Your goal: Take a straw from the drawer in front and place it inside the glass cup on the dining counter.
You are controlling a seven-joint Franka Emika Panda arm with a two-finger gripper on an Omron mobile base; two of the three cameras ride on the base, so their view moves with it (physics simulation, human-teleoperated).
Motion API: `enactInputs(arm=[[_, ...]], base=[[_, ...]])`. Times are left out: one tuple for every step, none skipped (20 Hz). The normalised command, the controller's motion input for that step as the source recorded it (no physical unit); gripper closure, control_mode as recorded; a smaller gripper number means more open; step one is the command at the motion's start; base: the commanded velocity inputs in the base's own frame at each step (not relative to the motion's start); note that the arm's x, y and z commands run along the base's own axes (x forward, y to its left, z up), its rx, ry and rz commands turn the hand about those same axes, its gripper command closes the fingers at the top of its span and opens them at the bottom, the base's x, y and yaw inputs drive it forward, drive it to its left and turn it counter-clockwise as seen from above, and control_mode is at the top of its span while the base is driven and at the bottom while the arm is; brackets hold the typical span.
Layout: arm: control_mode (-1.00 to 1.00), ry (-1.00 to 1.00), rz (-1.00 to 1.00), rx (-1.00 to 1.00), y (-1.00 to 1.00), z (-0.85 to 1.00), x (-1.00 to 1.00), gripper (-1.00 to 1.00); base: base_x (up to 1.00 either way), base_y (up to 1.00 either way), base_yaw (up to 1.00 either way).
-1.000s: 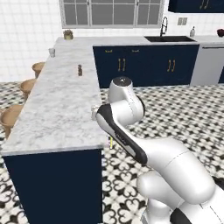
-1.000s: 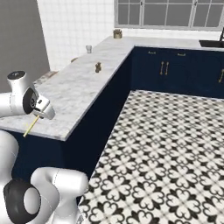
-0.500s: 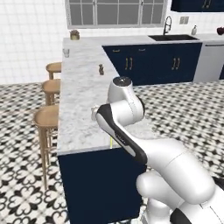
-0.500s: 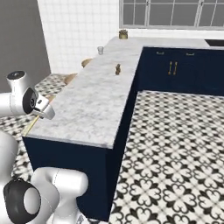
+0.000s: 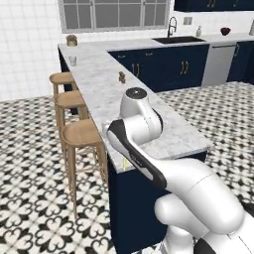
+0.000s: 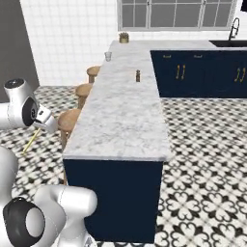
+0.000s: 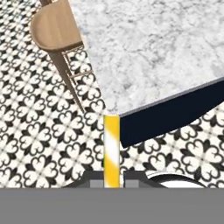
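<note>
The end effector point(image 7: 112, 183) is pinching the straw point(image 7: 111, 151), so only the carry to the glass cup point(image 5: 73, 61), far ahead along the counter point(image 5: 129, 101), remains.

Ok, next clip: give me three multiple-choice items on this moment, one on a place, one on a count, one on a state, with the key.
1. Where does the glass cup stand?
A. far end of the dining counter
B. on a stool
C. in the sink

2. How many round wooden stools line the counter?
A. one
B. three
C. five

3. What is the gripper doing?
A. open over the cup
B. shut on nothing
C. shut on the straw

Key: 1 A, it sits on the marble near the window wall. 2 B, three seats show in the left base view. 3 C, the hand view shows the straw rising from between the fingertips.
</note>
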Motion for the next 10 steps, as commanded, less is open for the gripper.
enactInputs(arm=[[1.00,0.00,0.00,0.00,0.00,0.00,0.00,1.00],[1.00,0.00,0.00,0.00,0.00,0.00,0.00,1.00],[1.00,0.00,0.00,0.00,0.00,0.00,0.00,1.00],[1.00,0.00,0.00,0.00,0.00,0.00,0.00,1.00],[1.00,0.00,0.00,0.00,0.00,0.00,0.00,1.00],[1.00,0.00,0.00,0.00,0.00,0.00,0.00,1.00],[1.00,0.00,0.00,0.00,0.00,0.00,0.00,1.00],[1.00,0.00,0.00,0.00,0.00,0.00,0.00,1.00],[1.00,0.00,0.00,0.00,0.00,0.00,0.00,1.00],[1.00,0.00,0.00,0.00,0.00,0.00,0.00,1.00]], base=[[0.00,1.00,-0.38],[0.00,1.00,-0.38],[0.00,1.00,-0.39],[0.02,1.00,-0.40],[0.11,1.00,-0.40],[0.15,1.00,-0.41],[0.16,1.00,-0.41],[0.17,1.00,-0.41],[0.19,1.00,-0.41],[0.20,1.00,-0.41]])
